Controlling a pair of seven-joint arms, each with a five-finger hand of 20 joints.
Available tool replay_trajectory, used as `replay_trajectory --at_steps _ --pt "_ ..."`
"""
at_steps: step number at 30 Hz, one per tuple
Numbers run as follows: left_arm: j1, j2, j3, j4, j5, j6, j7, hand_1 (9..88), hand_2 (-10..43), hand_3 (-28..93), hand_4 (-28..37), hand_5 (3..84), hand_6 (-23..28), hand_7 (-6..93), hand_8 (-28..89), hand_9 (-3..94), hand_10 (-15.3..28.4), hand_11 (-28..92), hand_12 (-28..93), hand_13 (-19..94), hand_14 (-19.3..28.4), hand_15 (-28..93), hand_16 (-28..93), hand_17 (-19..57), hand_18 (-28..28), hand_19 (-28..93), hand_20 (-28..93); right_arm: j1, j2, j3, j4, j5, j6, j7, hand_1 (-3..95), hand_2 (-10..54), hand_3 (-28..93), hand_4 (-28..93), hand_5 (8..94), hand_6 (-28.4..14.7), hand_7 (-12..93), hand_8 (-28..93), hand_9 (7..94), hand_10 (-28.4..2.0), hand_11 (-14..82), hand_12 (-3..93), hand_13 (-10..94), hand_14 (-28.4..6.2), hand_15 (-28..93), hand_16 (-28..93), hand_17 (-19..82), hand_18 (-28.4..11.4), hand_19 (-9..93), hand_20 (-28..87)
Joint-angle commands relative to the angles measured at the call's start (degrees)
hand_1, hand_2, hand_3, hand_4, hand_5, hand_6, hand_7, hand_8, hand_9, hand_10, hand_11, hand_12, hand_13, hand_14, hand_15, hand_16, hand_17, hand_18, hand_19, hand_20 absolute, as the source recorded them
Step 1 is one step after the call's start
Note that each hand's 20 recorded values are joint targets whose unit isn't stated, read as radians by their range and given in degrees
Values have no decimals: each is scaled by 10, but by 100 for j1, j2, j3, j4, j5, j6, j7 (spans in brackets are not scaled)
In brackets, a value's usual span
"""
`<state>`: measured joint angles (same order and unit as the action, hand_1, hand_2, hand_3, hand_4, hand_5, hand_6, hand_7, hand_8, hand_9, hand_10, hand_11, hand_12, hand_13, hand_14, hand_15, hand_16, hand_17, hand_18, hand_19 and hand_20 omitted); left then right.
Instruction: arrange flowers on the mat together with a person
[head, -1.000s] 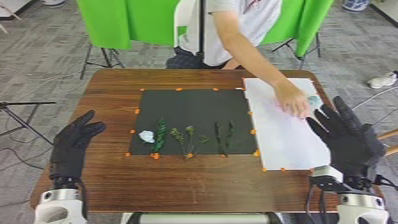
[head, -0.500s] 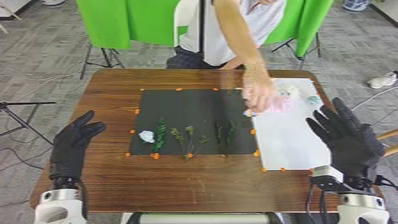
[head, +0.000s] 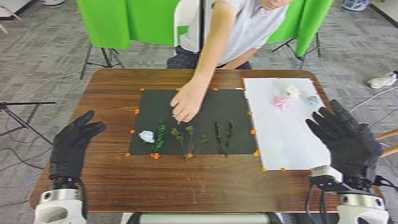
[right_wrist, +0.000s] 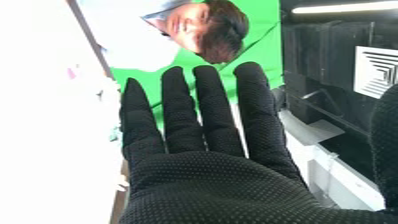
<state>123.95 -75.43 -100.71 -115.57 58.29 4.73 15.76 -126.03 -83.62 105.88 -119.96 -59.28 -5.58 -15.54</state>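
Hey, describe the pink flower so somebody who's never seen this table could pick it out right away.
On the brown wooden table, find the long white sheet to the right of the dark rectangular mat. Small flowers lie toward its far end. It's the only pink flower, beside a creamy white flower and a pale blue-green flower.

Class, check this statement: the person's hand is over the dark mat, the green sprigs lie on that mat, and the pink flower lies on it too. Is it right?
Not entirely. The head view shows the pink flower on the white sheet. The person's hand is over the dark mat, and the green sprigs lie on that mat.
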Motion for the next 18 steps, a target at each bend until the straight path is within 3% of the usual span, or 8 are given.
replay_trajectory --at_steps 1,18 --pt "51 -15 -30 25 -24 -22 -43 217 -5 696 -224 497 26 128 -51 513 153 220 168 397 185 253 35 81 125 75 194 -78 -45 -44 -26 -68 127 40 65 -16 768 -183 418 1 94 -76 408 -138 44 114 337 -130 118 93 202 -163 52 259" --pt "1 -9 -20 46 -2 -65 -95 220 -7 693 -223 496 26 127 -50 512 153 219 169 396 186 253 35 81 126 74 193 -97 -49 -34 -5 -73 151 96 71 -14 766 -184 427 0 97 -77 413 -138 45 115 345 -128 119 98 205 -161 52 262"
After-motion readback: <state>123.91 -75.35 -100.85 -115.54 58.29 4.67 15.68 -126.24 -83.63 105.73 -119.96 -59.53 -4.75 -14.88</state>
